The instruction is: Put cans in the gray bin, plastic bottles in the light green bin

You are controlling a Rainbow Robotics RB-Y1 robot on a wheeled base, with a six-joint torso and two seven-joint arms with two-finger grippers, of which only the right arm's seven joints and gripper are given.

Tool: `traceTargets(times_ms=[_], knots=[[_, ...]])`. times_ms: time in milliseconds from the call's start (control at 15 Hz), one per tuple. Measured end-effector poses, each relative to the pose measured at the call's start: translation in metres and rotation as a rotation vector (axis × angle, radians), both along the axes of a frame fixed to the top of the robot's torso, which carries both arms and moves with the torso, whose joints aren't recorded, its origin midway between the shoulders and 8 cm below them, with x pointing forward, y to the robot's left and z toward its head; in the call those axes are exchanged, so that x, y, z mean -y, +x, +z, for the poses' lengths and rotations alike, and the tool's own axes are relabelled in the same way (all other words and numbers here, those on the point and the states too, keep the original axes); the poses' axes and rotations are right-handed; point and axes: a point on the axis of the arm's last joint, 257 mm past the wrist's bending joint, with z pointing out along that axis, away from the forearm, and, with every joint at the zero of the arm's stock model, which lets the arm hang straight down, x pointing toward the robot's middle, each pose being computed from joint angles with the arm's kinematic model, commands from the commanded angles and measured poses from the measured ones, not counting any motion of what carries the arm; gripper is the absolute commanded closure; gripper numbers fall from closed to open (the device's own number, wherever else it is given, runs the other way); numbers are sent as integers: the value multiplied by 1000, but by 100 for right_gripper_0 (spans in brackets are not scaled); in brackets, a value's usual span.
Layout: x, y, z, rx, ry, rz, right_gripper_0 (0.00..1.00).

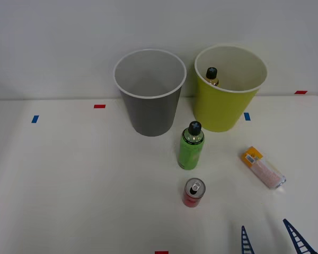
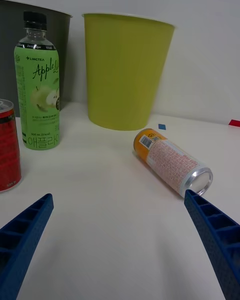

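The gray bin (image 1: 148, 114) (image 2: 10, 55) and the light green bin (image 1: 222, 108) (image 2: 125, 75) stand side by side at the back of the white table. A black-capped bottle (image 1: 212, 75) stands inside the light green bin. In front of them a green plastic bottle (image 1: 190, 151) (image 2: 37, 105) with a black cap stands upright. Nearer still stands a short red can (image 1: 193, 193) (image 2: 7, 150). To its right a small container (image 1: 264, 168) (image 2: 170, 162) with an orange end and a pale pinkish label lies on its side. My right gripper (image 1: 270, 241) (image 2: 119, 200) is open just short of this container, holding nothing.
Small tape marks dot the table: red (image 1: 99, 106) and blue (image 1: 35, 119) at the left, blue (image 1: 247, 116) and red (image 1: 300, 92) near the light green bin. A white wall rises right behind the bins.
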Motion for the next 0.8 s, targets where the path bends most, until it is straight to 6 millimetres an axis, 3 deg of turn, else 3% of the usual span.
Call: traceTargets(times_ms=[800], knots=[[0, 0, 0, 0, 0, 0, 10]])
